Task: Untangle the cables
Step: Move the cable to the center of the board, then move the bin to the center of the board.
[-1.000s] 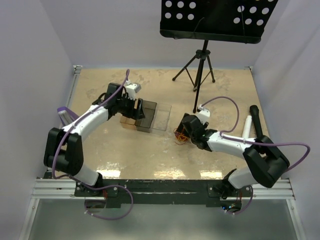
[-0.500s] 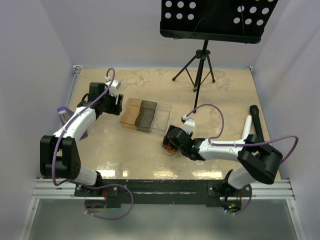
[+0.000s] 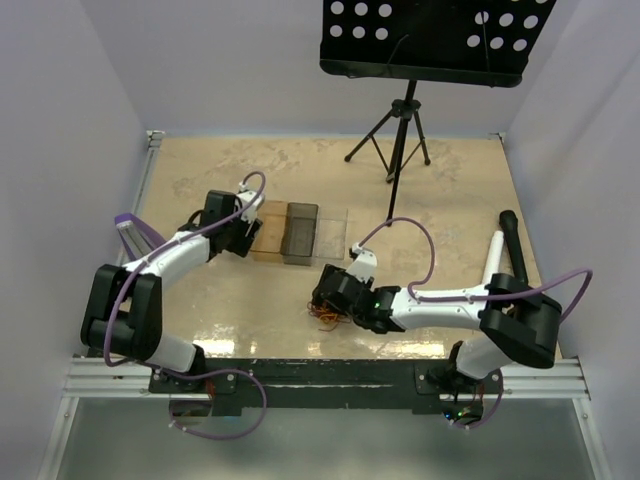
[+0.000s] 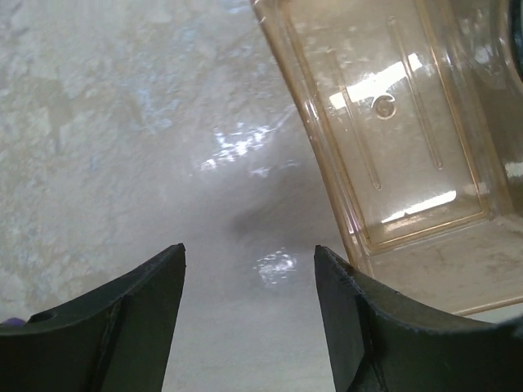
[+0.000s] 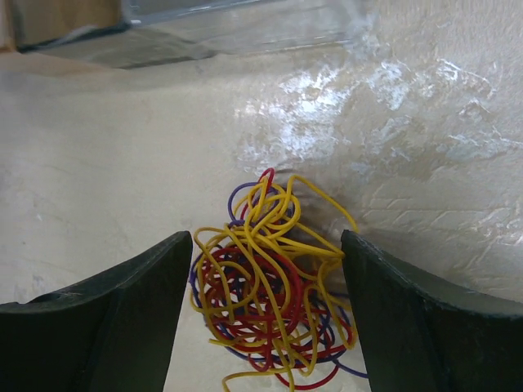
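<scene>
The cables (image 5: 270, 310) are one small tangle of thin yellow, red and purple loops lying on the table. In the right wrist view they sit between the open jaws of my right gripper (image 5: 265, 238), whose fingers stand on either side of them. From above, the tangle (image 3: 322, 317) shows at the tip of the right gripper (image 3: 328, 300), near the table's front middle. My left gripper (image 3: 240, 226) is open and empty, low over bare table (image 4: 163, 122) just left of the amber end of a tray (image 4: 392, 139).
The three-part tray (image 3: 300, 232) with amber, dark and clear compartments lies behind the tangle. A tripod music stand (image 3: 400, 130) stands at the back. A black microphone (image 3: 512, 240) and a white one (image 3: 492, 258) lie at the right. A purple object (image 3: 130, 225) sits at the left edge.
My right gripper has moved toward the front left, and the tangle has moved with it. My left gripper left the tray, swung out left, and came back beside its amber end.
</scene>
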Robot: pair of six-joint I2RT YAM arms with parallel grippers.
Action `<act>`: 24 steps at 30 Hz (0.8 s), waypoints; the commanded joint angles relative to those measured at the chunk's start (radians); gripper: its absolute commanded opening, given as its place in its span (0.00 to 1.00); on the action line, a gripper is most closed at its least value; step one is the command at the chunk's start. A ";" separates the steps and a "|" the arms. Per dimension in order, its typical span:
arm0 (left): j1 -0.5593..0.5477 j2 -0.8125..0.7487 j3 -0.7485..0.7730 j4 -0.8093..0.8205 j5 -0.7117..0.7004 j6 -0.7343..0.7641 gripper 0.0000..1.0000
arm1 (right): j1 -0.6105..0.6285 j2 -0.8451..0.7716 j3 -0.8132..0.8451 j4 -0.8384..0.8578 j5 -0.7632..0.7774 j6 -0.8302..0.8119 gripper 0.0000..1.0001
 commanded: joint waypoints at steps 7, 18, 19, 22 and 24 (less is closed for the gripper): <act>-0.081 -0.048 0.003 0.007 -0.019 0.046 0.69 | -0.002 -0.156 0.130 -0.169 0.157 -0.019 0.80; 0.024 -0.105 0.206 -0.227 0.223 0.029 0.91 | -0.185 -0.139 0.265 -0.284 0.273 -0.185 0.80; 0.026 -0.107 0.220 -0.244 0.259 0.031 0.93 | -0.197 -0.118 0.277 -0.275 0.274 -0.205 0.80; 0.026 -0.123 0.231 -0.284 0.332 0.043 0.95 | -0.232 -0.046 0.315 -0.241 0.274 -0.263 0.78; 0.024 -0.134 0.225 -0.300 0.360 0.055 0.95 | -0.254 -0.001 0.337 -0.211 0.262 -0.297 0.77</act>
